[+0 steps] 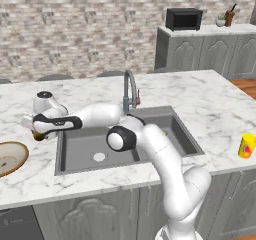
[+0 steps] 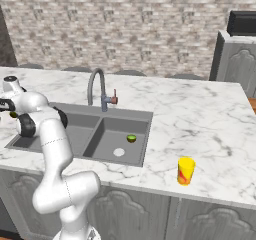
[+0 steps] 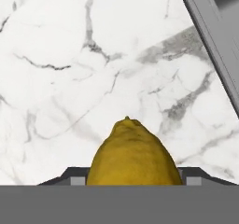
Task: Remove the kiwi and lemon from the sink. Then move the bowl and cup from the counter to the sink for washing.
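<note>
The fingers (image 1: 39, 135) are clenched on the lemon (image 3: 134, 154), which in the hand view sits low at centre: a dull golden-yellow fruit with a small pointed nub at its top, wedged between the two dark tips. In the left base view the lemon shows as a small dark-yellow lump under the hand at the left of the frame, above the white marble bench (image 1: 210, 109) just beside the left rim of the sink (image 1: 80, 149). The sink is a dark grey double basin with pale round drains and a curved steel faucet (image 1: 130, 89) behind it. In the right base view a small green kiwi (image 2: 131, 138) lies in the right basin near its drain. The bowl (image 1: 10, 156), tan with a brown rim and pale centre, rests on the bench at the left edge of the left base view, below the hand. The yellow cup (image 2: 186, 170), red-marked, stands upright on the bench, well apart to the right of the sink.
</note>
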Tool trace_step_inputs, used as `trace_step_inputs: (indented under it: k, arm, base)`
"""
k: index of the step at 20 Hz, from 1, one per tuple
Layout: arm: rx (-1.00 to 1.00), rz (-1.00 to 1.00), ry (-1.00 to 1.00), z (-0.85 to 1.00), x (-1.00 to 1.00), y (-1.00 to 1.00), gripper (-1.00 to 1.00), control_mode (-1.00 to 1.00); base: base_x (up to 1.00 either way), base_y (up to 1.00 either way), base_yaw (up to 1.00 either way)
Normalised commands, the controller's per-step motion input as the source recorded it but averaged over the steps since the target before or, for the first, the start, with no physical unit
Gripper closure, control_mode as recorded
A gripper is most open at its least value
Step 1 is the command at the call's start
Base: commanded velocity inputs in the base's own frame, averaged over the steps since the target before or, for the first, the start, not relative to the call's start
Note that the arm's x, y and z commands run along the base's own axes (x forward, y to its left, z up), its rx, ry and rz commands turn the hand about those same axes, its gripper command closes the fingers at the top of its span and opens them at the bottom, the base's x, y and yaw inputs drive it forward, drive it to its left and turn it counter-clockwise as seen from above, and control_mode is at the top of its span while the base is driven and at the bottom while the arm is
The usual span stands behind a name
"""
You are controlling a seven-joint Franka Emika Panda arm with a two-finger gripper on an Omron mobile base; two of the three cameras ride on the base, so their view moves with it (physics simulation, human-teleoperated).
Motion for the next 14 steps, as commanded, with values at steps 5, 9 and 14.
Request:
trace_step_inputs:
  k: [5,9,14]
  arm:
    - [-0.04,-0.02,0.07,-0.14,0.2,0.15,1.0,-1.0]
    - [-0.04,-0.02,0.06,-0.14,0.2,0.16,1.0,-1.0]
    - [-0.04,-0.02,0.07,-0.13,0.2,0.16,1.0,-1.0]
  base:
    - [0.0,0.0,0.0]
    - [0.0,0.0,0.0]
    - [0.0,0.0,0.0]
